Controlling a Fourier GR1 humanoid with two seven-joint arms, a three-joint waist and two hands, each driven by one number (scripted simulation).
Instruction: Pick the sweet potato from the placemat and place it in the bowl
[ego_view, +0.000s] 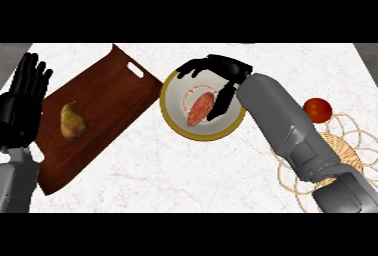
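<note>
Marble counter (184, 165): sweet potato (200, 108) in bowl (177, 122), right robot hand (220, 70) above.

Counter (192, 170): white marble-look, smooth. Cutting board (96, 115): dark polished wood. Placemat (347, 150): woven wicker; bowl (171, 107): glossy ceramic.

One sweet potato (201, 108) lying in one bowl (174, 102), one pear (71, 121) sitting on one cutting board (103, 95), one tomato (317, 109), one placemat (347, 145), two hands showing: left (22, 95), right (218, 67).

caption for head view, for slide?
Right hand over the bowl with the sweet potato inside; left hand rests open at left.
</note>
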